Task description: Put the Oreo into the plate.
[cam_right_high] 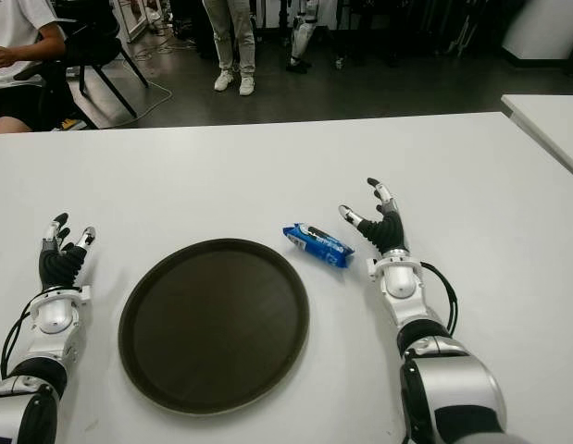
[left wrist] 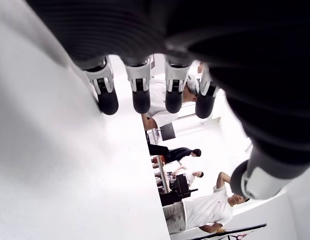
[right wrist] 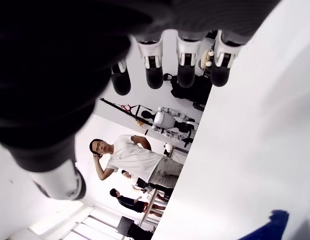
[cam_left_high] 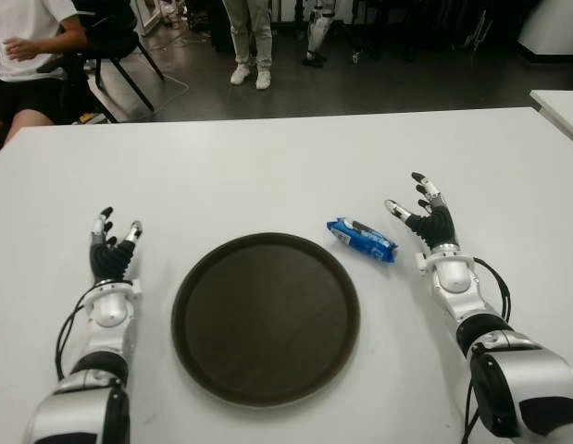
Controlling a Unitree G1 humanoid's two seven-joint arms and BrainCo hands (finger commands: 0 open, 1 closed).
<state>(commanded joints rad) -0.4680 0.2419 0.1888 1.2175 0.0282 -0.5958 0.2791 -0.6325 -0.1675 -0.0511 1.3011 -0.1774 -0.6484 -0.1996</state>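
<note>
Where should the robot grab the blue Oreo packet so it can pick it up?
Probably across the middle of the Oreo packet, pinching its two long sides. It lies flat and slanted on the table just beside the open right hand, so that hand could come from above and from the right. The plate waits close by.

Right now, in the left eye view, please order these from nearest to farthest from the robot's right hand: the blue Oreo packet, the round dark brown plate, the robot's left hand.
From the right hand, open over the white table:
1. Blue Oreo packet, just to its left.
2. Round dark brown plate, farther left and nearer the robot.
3. Left hand, open, beyond the plate's left rim.
</note>
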